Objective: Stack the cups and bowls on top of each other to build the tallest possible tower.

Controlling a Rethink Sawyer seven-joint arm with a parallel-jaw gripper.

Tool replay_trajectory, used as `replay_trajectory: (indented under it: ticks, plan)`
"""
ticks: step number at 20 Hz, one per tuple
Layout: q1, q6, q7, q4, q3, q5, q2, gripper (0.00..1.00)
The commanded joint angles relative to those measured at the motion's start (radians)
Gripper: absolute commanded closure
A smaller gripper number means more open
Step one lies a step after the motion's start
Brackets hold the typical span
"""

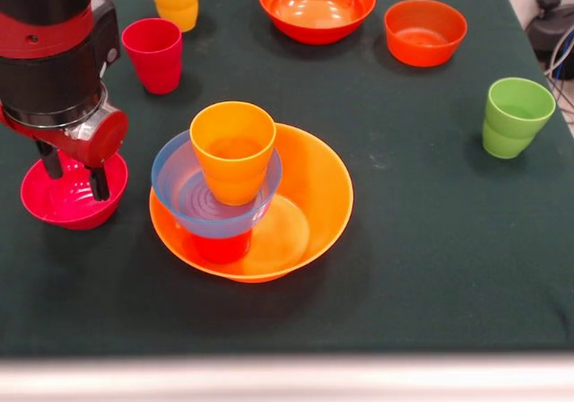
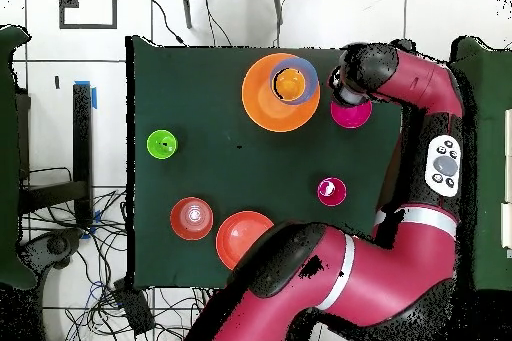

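Only front view shows jaws (image 1: pixel 76 178) apart, empty, over magenta bowl (image 1: pixel 54 206).

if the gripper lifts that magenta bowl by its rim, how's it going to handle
The magenta bowl looks like thin glossy plastic, so it is probably stiff, light for its size, and somewhat slippery under the gripper. Its flared sides and round rim suggest a one-sided rim pinch could let it tilt or swing. Pushed instead, it would likely slide on the tabletop rather than tip.
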Motion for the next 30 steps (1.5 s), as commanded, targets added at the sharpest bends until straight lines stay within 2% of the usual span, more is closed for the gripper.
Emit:
replay_trajectory:
  ticks: [1,13,30]
  plan:
    - [0.036,-0.024,0.155,0.087,0.031,0.024,0.036,0.0]
    - [0.033,-0.031,0.121,0.036,0.025,0.047,0.085,0.0]
    - [0.037,-0.029,0.088,-0.039,0.021,0.039,0.146,0.0]
